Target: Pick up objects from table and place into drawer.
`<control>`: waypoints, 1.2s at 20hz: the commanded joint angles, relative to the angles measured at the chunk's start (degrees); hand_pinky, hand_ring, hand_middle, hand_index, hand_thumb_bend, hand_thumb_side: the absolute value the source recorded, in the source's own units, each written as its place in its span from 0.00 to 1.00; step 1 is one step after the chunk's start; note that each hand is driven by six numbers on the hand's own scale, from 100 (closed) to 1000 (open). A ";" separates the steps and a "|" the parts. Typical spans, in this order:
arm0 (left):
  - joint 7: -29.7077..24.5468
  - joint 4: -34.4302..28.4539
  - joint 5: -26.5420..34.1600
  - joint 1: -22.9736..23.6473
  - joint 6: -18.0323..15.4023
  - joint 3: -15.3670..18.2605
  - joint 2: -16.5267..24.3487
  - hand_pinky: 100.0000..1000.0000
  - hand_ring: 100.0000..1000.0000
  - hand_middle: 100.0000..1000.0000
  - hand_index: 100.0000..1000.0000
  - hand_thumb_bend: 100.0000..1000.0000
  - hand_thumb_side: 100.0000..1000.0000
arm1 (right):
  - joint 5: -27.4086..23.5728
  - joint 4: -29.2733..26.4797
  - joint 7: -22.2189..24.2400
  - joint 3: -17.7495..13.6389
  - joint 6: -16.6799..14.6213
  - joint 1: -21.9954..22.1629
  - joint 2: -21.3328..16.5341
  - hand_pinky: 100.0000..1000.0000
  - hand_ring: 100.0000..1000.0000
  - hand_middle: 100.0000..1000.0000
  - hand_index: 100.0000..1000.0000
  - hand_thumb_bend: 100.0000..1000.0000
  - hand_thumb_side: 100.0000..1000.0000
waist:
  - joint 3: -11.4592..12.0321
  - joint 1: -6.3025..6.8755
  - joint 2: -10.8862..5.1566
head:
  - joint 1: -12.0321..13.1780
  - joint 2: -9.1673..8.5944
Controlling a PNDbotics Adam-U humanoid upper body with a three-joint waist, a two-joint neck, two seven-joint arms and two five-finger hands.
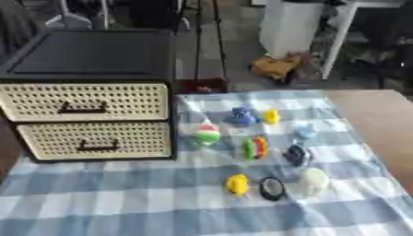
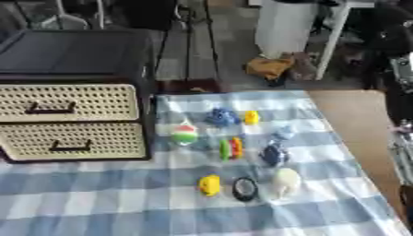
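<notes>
Left eye view shows a surface (image 1: 371,115) with a blue checked cloth (image 1: 121,193), and a grey floor behind. Both drawers of the black drawer box (image 1: 89,55) are closed. Nine small toys (image 1: 256,148) lie beside it; no hand shows, so I cannot tell its state.

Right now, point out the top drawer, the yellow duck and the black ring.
top drawer (image 1: 85,101), left eye view, on its woven front.
yellow duck (image 1: 237,184), left eye view, on its body.
black ring (image 1: 272,188), left eye view, on its rim.
</notes>
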 commanded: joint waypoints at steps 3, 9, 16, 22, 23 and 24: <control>-1.09 -0.62 -0.34 -0.34 0.36 0.14 0.78 0.00 0.00 0.00 0.84 1.00 1.00 | -1.77 -1.01 -0.21 -0.90 -0.68 -0.41 -0.89 0.00 0.22 0.27 0.83 0.28 0.94 | -0.12 0.02 -0.98 | -0.21 -0.84; -0.95 -0.81 -0.45 -0.33 0.40 0.07 0.74 0.00 0.00 0.00 0.84 1.00 1.00 | -2.23 -0.89 -2.92 -1.04 -0.50 -0.34 -1.08 0.00 0.23 0.27 0.72 0.16 0.82 | -0.17 -0.05 -1.00 | -0.28 -0.98; -1.69 -0.84 -1.22 -0.54 0.91 -0.03 1.11 0.00 0.00 0.00 0.84 1.00 1.00 | -1.10 -0.98 -1.94 -1.16 -0.16 -0.17 -1.16 0.00 0.24 0.28 0.70 0.20 0.79 | -0.24 -0.01 -0.93 | -0.09 -1.02; -4.21 -0.84 -4.73 -1.42 3.80 -0.11 2.90 0.00 0.00 0.00 0.82 1.00 0.88 | -0.65 -0.73 -1.62 -1.20 -0.07 -0.41 -1.16 0.00 0.24 0.28 0.69 0.21 0.78 | -0.39 0.05 -1.05 | -0.13 -1.05; -5.10 -0.93 -6.13 -1.72 4.96 -0.21 3.53 0.00 0.00 0.00 0.81 1.00 0.85 | -0.59 -0.69 -1.57 -1.19 -0.06 -0.44 -1.14 0.00 0.24 0.28 0.69 0.21 0.78 | -0.44 0.06 -1.09 | -0.11 -1.03; -6.36 -1.02 -7.96 -2.15 6.43 -0.39 4.48 0.00 0.00 0.00 0.80 1.00 0.83 | -0.54 -0.64 -1.51 -1.17 -0.05 -0.47 -1.13 0.00 0.24 0.28 0.69 0.21 0.78 | -0.52 0.08 -1.14 | -0.10 -1.04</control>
